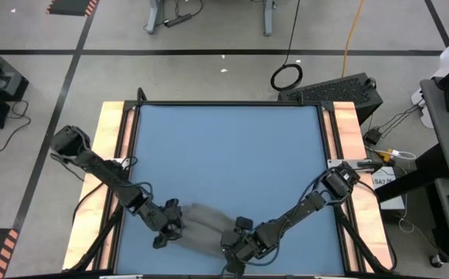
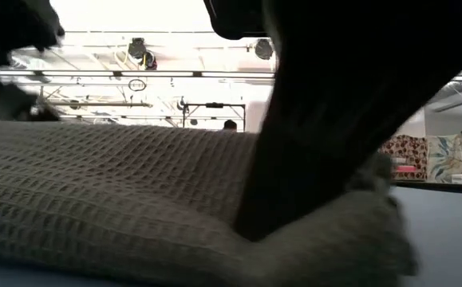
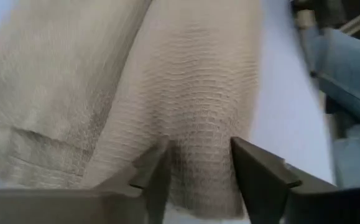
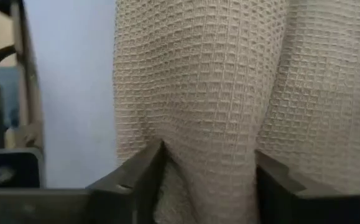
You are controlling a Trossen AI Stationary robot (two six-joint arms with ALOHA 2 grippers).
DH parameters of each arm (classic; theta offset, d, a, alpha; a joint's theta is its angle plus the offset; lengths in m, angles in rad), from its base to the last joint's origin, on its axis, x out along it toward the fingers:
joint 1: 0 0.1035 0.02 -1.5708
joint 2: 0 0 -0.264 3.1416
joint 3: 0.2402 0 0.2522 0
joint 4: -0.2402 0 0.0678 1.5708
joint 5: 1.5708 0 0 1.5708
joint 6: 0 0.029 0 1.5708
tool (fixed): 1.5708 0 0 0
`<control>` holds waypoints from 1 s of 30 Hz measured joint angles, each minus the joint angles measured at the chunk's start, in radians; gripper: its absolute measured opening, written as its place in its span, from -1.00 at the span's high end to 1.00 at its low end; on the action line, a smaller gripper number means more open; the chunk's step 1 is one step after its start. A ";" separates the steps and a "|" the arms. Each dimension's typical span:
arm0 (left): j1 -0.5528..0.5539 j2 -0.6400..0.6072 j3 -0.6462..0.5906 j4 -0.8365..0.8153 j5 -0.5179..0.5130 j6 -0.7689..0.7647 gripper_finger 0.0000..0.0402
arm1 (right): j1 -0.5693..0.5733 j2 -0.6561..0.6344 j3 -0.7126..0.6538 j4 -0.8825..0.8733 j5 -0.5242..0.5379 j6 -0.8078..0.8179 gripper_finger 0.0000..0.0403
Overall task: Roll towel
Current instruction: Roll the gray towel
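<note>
The towel [image 1: 206, 222], a grey waffle-weave cloth, lies bunched in thick folds on the blue tabletop [image 1: 224, 155] close to its near edge. My left gripper [image 1: 171, 231] is at the towel's left end. Its fingers stand apart on either side of a rounded ridge of cloth [image 3: 198, 124]. My right gripper [image 1: 238, 246] is at the towel's right end, closing on another thick ridge [image 4: 207, 112]. In the low view the towel [image 2: 119, 191] fills the foreground and a dark gripper [image 2: 294, 191] sinks into it. My left gripper has the ridge's end [image 3: 199, 180] between its parted fingers, slanting down from the table's left. I cannot tell whether the fingers touch the cloth. My right gripper is closing on a thick, several-layered ridge of the towel [image 4: 207, 180] between its two fingers. It slants down from the table's right. The cloth fills the gap and rests on the table.
Wooden rails [image 1: 115, 155] [image 1: 348, 155] run along the table's left and right sides. The far half of the blue top holds nothing. A person's jeans [image 3: 347, 68] show past the table's edge in the left wrist view.
</note>
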 joint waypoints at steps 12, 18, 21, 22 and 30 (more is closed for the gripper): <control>-0.182 -0.209 0.001 0.093 -0.280 0.235 -0.07 | -0.029 -0.004 0.000 0.007 -0.096 -0.031 0.79; -0.291 -0.077 0.001 0.115 -0.462 0.279 -0.07 | -0.043 -0.005 0.000 0.007 -0.093 -0.073 0.75; -0.298 -0.006 0.001 0.128 -0.466 0.275 -0.07 | -0.064 -0.005 0.000 0.007 -0.094 -0.098 0.72; -0.297 0.015 0.000 0.141 -0.466 0.273 -0.07 | -0.071 -0.005 0.000 0.007 -0.103 -0.105 0.72; -0.272 0.105 0.000 0.156 -0.503 0.277 -0.07 | -0.110 -0.005 0.000 0.007 -0.150 -0.139 0.71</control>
